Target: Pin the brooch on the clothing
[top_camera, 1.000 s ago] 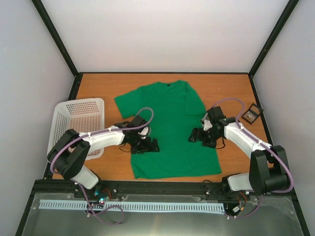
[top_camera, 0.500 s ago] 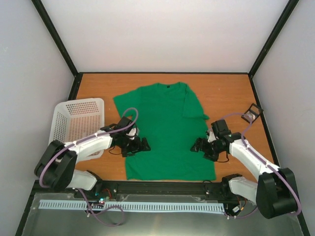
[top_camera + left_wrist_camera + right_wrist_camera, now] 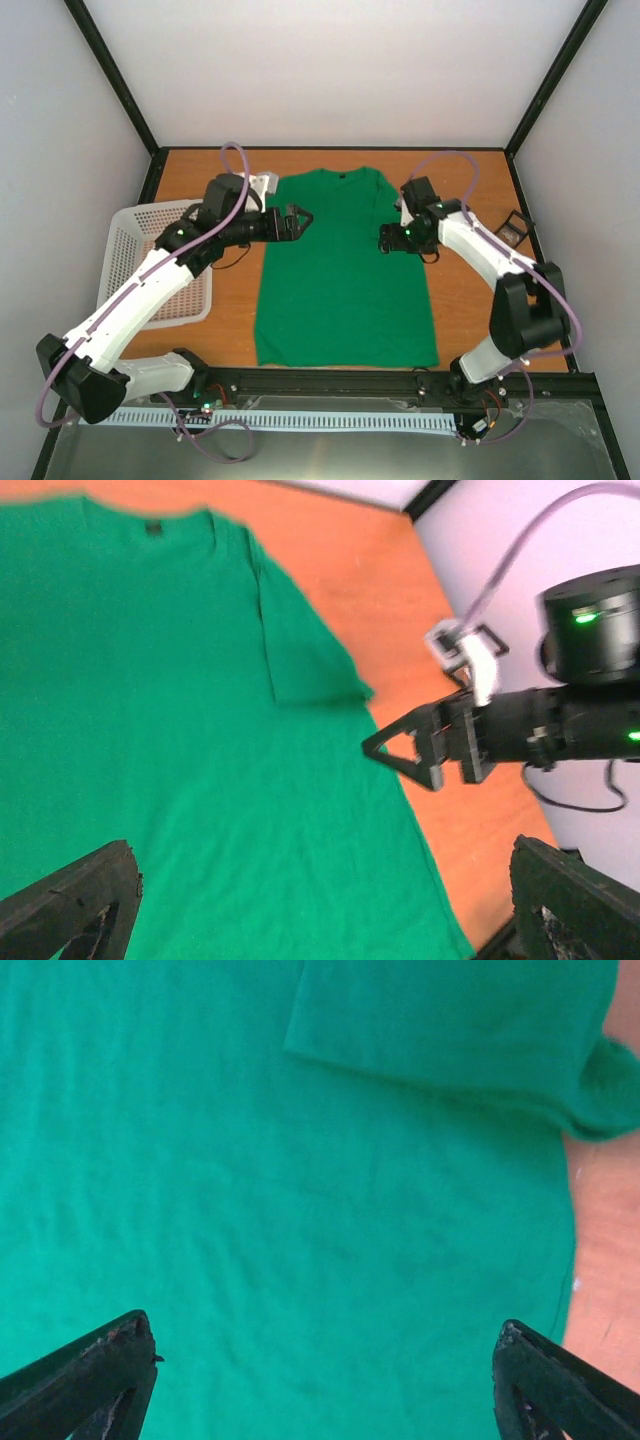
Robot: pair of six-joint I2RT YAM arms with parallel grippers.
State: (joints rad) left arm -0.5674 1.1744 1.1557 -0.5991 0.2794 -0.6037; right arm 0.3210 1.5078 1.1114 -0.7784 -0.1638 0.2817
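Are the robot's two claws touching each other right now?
Apart. The overhead view shows the left gripper and the right gripper on opposite sides of the shirt, with a wide stretch of green fabric between them.

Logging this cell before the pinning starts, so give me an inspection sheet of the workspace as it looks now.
Surface: orange wooden table.
Job's things: green T-shirt flat, right sleeve folded in; brooch not seen.
Clutter: white mesh basket left; small black box right.
Grippers: left gripper and right gripper open, empty, over shirt's side edges.
Cables: purple cables looping over both arms.
Surroundings: white walls, black frame posts.
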